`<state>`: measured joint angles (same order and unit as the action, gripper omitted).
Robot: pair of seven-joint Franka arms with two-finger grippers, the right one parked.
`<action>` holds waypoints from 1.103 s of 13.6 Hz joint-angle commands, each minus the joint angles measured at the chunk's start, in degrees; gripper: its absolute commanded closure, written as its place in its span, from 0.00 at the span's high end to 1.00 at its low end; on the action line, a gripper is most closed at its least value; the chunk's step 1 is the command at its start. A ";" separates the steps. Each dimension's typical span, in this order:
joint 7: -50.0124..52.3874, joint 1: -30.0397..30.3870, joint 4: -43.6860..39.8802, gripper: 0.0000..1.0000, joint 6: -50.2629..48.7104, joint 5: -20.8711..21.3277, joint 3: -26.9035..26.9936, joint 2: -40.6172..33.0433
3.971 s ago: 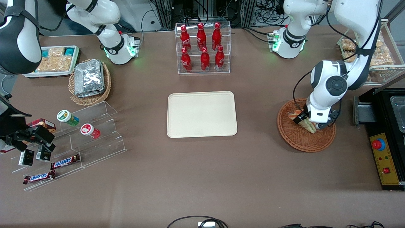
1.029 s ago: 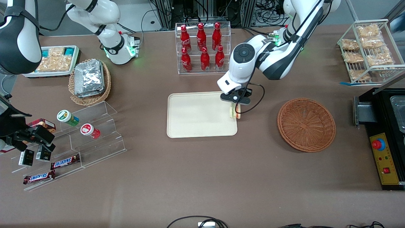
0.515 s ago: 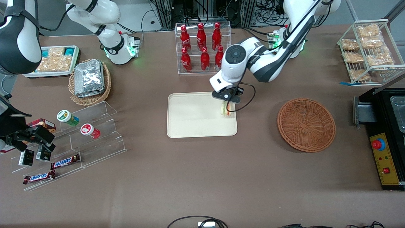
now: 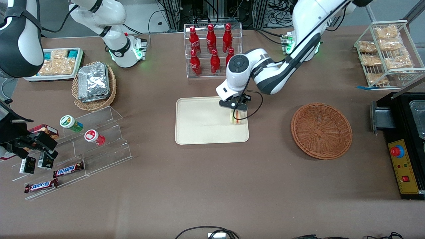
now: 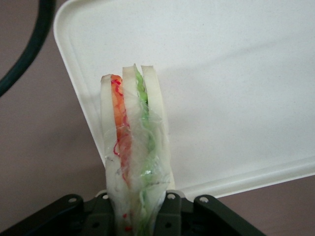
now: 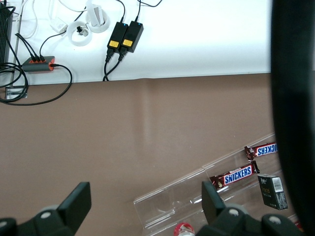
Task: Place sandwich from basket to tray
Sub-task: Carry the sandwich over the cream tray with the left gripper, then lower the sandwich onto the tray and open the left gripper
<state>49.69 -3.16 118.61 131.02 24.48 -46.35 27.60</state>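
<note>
My left gripper (image 4: pixel 236 108) hangs over the cream-beige tray (image 4: pixel 199 122), at the tray's end nearest the working arm. It is shut on the clear-wrapped sandwich (image 4: pixel 237 117), whose pale bread with orange and green filling sticks out between the black fingers (image 5: pixel 170 209). The sandwich (image 5: pixel 133 147) points down at the tray's rim (image 5: pixel 78 98), just inside it. The reddish-brown wicker basket (image 4: pixel 321 130) sits empty toward the working arm's end of the table.
A clear rack of red bottles (image 4: pixel 212 49) stands close to the tray, farther from the front camera. A tan basket of foil packets (image 4: pixel 94 84), acrylic steps with snacks (image 4: pixel 76 146) and a white tray (image 4: pixel 56 64) lie toward the parked arm's end. A black machine (image 4: pixel 403 139) sits by the wicker basket.
The gripper lifted the sandwich out of the basket and carried it across to the tray. Over the last second it has shifted further over the tray and lowered slightly.
</note>
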 commanded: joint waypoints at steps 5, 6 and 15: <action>8.75 -2.72 -2.77 0.14 -0.41 8.56 0.12 6.85; 9.37 -2.72 -3.12 0.29 -0.41 9.18 0.12 7.29; 9.64 -2.11 -4.69 0.99 -2.16 8.57 -0.14 4.67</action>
<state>57.89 -5.11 115.77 130.78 32.53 -46.33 33.92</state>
